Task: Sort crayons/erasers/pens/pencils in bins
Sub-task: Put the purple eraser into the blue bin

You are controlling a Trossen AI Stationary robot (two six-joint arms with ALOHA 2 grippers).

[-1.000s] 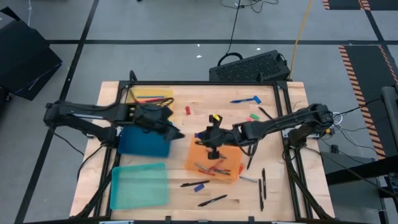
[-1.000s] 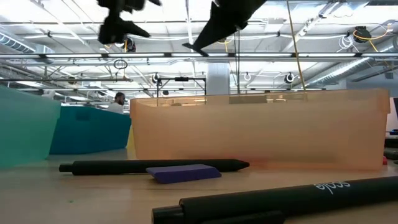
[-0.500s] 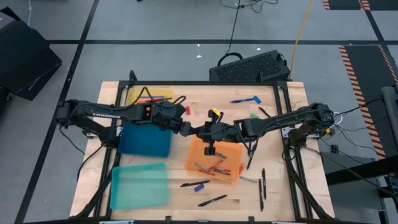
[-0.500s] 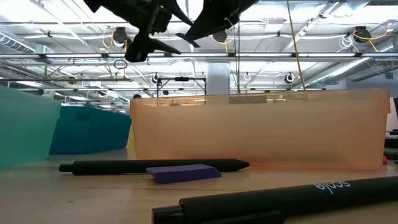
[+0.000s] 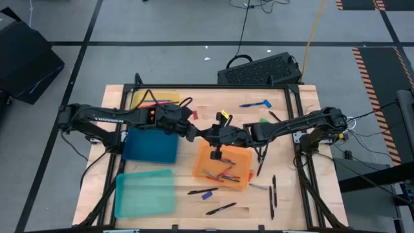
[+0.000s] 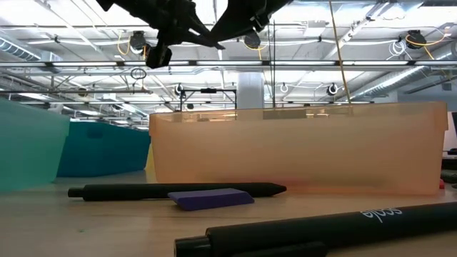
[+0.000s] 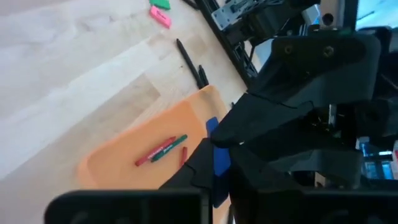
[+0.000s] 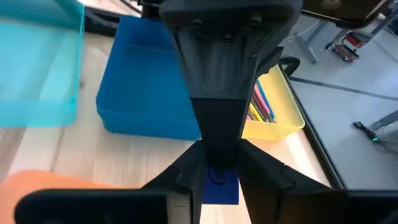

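My two grippers meet in the air over the far edge of the orange bin, which holds several crayons. My left gripper reaches in from the table's left. My right gripper reaches in from the right. Between them is a small blue eraser, and the left is shut on it while the right is opening. The high view hides the eraser behind the fingers. The blue bin stands just left of them. The yellow bin, with pencils in it, is at the far left. The teal bin is at the near left. My left gripper has the blue eraser's sides between its two fingers, coming level from the table's left. The eraser is clear of the bins and the table. My right gripper has the same eraser's end between its two fingers, coming from the table's right, opposite the left fingers.
Black pens, a dark pen and a purple-blue eraser lie near the front edge. A blue pen, green and pink erasers and a red eraser lie at the far side.
My left gripper has gone from over the blue bin's right edge toward the table's right, up to my right gripper. My right gripper has stayed over the orange bin's far edge.
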